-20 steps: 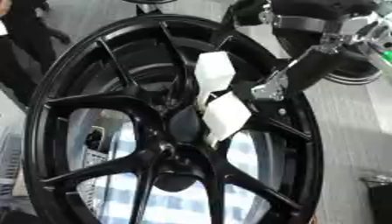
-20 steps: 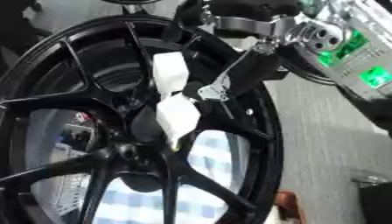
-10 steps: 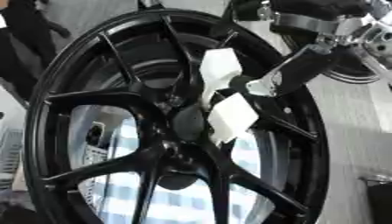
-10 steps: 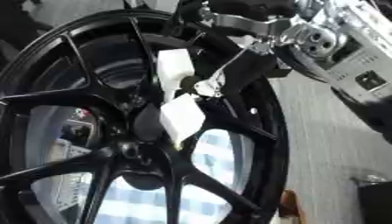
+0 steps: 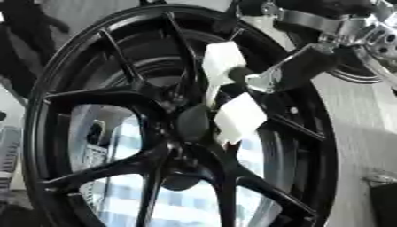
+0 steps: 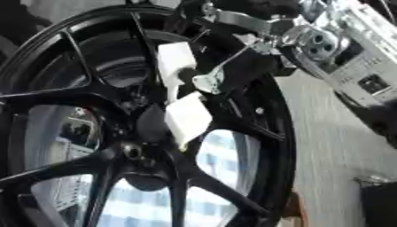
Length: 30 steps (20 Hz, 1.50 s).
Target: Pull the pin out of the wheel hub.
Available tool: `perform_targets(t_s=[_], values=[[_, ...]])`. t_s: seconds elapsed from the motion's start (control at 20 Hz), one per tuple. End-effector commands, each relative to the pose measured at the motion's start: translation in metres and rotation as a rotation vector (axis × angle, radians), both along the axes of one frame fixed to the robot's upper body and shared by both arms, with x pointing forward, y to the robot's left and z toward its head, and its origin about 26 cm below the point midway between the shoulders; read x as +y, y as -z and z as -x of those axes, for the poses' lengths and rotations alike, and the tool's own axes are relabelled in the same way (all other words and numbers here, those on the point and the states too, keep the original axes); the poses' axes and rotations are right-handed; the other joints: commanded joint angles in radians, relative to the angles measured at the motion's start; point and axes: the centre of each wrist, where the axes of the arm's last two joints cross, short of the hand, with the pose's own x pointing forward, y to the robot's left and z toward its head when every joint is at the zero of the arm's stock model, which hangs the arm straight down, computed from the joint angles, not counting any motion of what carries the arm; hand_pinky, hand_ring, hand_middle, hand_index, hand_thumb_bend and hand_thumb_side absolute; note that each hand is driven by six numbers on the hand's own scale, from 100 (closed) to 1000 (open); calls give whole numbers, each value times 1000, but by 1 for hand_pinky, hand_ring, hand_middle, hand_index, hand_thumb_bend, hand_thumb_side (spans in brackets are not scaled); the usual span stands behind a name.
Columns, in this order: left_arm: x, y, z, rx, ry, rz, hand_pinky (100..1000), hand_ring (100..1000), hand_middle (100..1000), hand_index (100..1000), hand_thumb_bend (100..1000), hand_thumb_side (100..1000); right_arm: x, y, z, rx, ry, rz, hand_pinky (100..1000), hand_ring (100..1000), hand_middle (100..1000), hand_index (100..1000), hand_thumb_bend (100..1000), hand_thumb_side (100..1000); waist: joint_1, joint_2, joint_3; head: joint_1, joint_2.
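Note:
A big black spoked wheel hub (image 5: 101,133) stands upright and fills both views. My right hand (image 5: 298,71) reaches in from the upper right over the rim. Its two white-padded fingertips (image 5: 239,117) sit just above the hub's centre. They curl in on a dark rounded piece, the pin (image 5: 192,122), where the spokes meet. The pin's shaft is hidden behind the spokes and the pads. My left hand shows in neither view.
The silver and black forearm (image 6: 333,48) of my right arm crosses the upper right corner. A grey floor lies to the right of the wheel. A dark object (image 6: 380,199) stands at the lower right edge. A checked cloth (image 5: 186,204) shows through the spokes.
The whole picture has shifted and the wheel looms larger, so the camera has moved. The right hand's white pads stay at the hub's centre, a little further apart.

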Motion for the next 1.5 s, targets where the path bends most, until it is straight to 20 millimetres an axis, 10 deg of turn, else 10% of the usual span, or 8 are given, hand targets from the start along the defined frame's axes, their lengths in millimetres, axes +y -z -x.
perform_targets(t_s=[0.05,1.5], values=[[0,-5,2,-17,0,-12,883,698,631,828,100,737,-1,-6,4,-13,1,11,859,769,665,821,276,406,10,-15,-2,0,-3],[-1,-4,2,3,-14,6,887,699,629,824,100,742,4,3,2,88,-59,-63,728,437,262,541,100,207,10,-23,-11,17,0]])
